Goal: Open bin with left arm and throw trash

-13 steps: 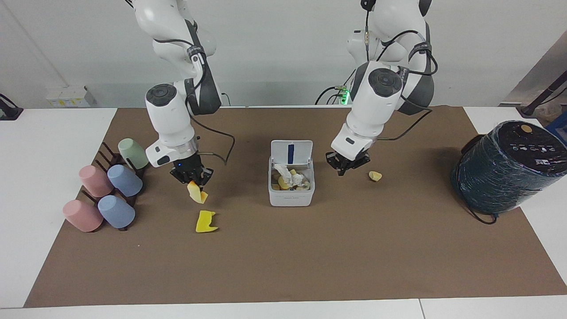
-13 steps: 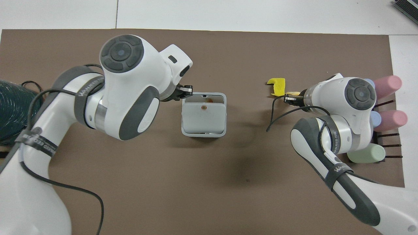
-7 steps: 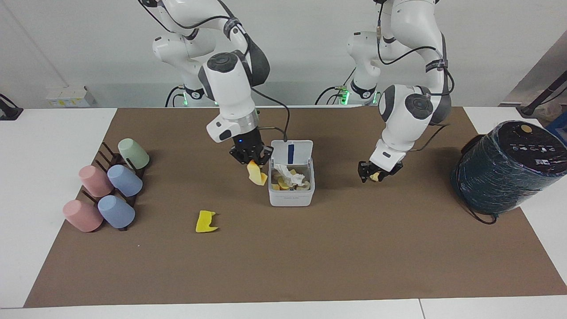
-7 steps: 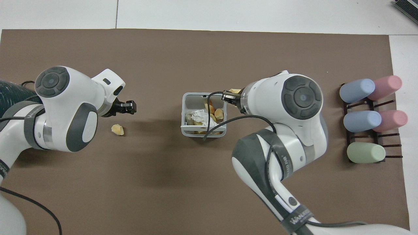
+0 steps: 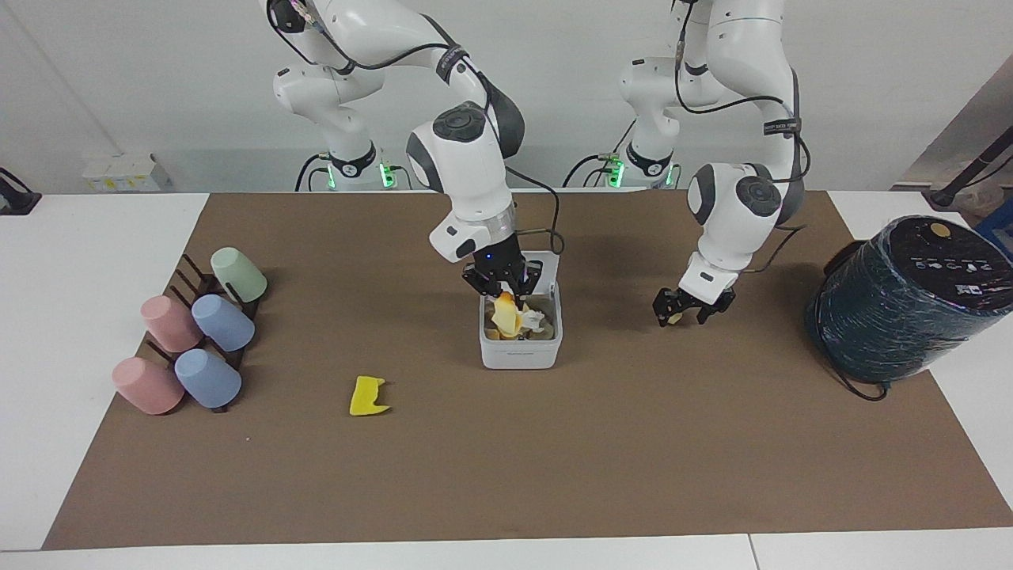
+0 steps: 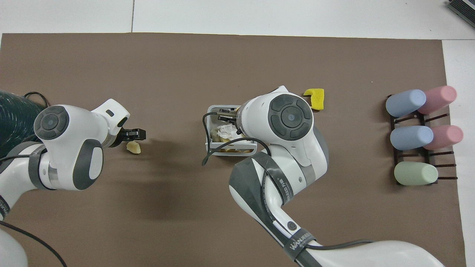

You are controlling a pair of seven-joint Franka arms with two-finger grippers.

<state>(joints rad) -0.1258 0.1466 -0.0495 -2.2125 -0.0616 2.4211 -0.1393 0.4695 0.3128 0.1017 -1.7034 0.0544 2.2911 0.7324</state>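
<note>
The white bin [image 5: 518, 352] [image 6: 210, 110] stands open in the middle of the mat, with paper and yellow scraps inside. My right gripper [image 5: 504, 290] [image 6: 225, 118] hangs over it, open, and the orange-topped yellow chunk [image 5: 506, 310] sits just under its fingertips inside the bin's rim. The right gripper hides most of the lid. Toward the left arm's end, my left gripper [image 5: 679, 310] [image 6: 138, 134] is open and low over the pale yellow lump [image 5: 674, 319] [image 6: 134, 147], fingers on either side. The flat yellow jagged piece [image 5: 368, 396] [image 6: 315, 98] lies on the mat toward the right arm's end.
A dark rack with several pastel cups [image 5: 190, 340] [image 6: 419, 133] stands at the right arm's end. A big dark wrapped cylinder [image 5: 902, 297] [image 6: 15, 118] stands at the left arm's end. A brown mat [image 5: 554, 459] covers the table.
My right arm carried the chunk from near the cups to over the bin, then opened. My left gripper left the bin, opened and came down around the lump.
</note>
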